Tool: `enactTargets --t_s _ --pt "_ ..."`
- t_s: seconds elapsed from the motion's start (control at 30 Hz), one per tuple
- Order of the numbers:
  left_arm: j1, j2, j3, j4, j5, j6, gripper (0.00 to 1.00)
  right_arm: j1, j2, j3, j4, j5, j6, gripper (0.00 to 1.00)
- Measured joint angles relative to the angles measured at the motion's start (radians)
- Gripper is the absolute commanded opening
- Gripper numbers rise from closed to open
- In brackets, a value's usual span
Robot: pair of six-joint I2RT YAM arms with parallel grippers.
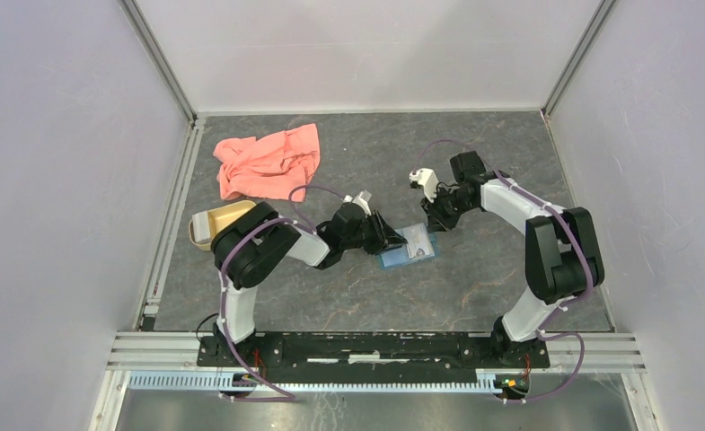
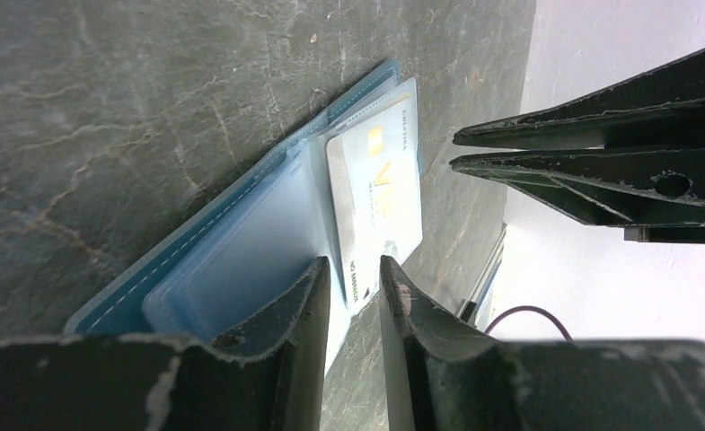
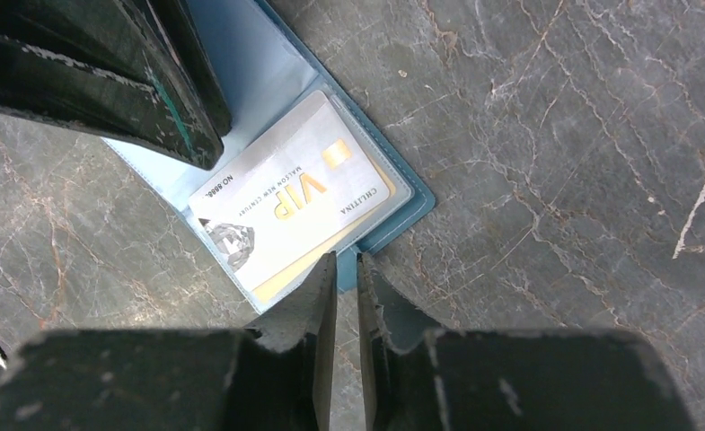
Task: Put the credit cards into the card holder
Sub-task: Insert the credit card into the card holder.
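Note:
The teal card holder (image 1: 392, 261) lies open on the dark table between both arms. A pale card (image 1: 418, 243) marked VIP sits in its right-hand clear pocket (image 3: 286, 202), and a gold-yellow card edge (image 3: 290, 274) shows under it. The dark card is not in view. My left gripper (image 1: 391, 241) hovers at the holder's left side. In the left wrist view its jaws (image 2: 355, 269) stand a little apart, empty, over the light blue sleeve (image 2: 241, 260) and the pale card (image 2: 375, 197). My right gripper (image 1: 436, 220) is at the holder's far right corner (image 3: 411, 202). Its jaws (image 3: 347, 262) are nearly closed and empty.
A salmon-pink cloth (image 1: 269, 162) lies crumpled at the back left. A tan oval dish (image 1: 218, 220) sits behind the left arm's elbow. White walls enclose the table on three sides. The two grippers are close together over the holder.

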Motion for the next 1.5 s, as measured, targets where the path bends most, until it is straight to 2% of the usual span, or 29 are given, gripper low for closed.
enactTargets --t_s 0.1,0.17,0.3,0.47,0.7,1.03,1.33,1.5 --pt "0.002 -0.033 -0.005 -0.047 -0.019 0.005 0.29 -0.005 -0.005 0.0 -0.001 0.0 -0.007 0.08" --pt "0.002 -0.051 -0.006 -0.075 -0.029 0.026 0.22 -0.006 -0.005 0.0 -0.008 0.0 -0.016 0.06" --pt "0.003 -0.066 0.006 -0.157 -0.041 0.073 0.12 -0.006 -0.002 0.0 -0.031 0.0 -0.033 0.05" --pt "-0.001 -0.066 0.072 -0.283 -0.064 0.132 0.08 -0.006 0.01 0.0 -0.052 0.001 -0.046 0.03" --pt "-0.019 -0.061 0.147 -0.401 -0.091 0.188 0.06 -0.006 0.044 0.0 -0.071 0.001 -0.052 0.02" --pt "-0.04 -0.01 0.229 -0.453 -0.089 0.224 0.05 0.004 0.07 0.002 -0.077 0.0 -0.052 0.01" --pt "-0.042 0.0 0.234 -0.437 -0.068 0.224 0.06 0.02 0.098 0.029 -0.113 0.011 -0.063 0.02" --pt "-0.035 -0.004 0.162 -0.31 -0.047 0.182 0.11 0.016 0.098 0.03 -0.128 0.003 -0.068 0.06"
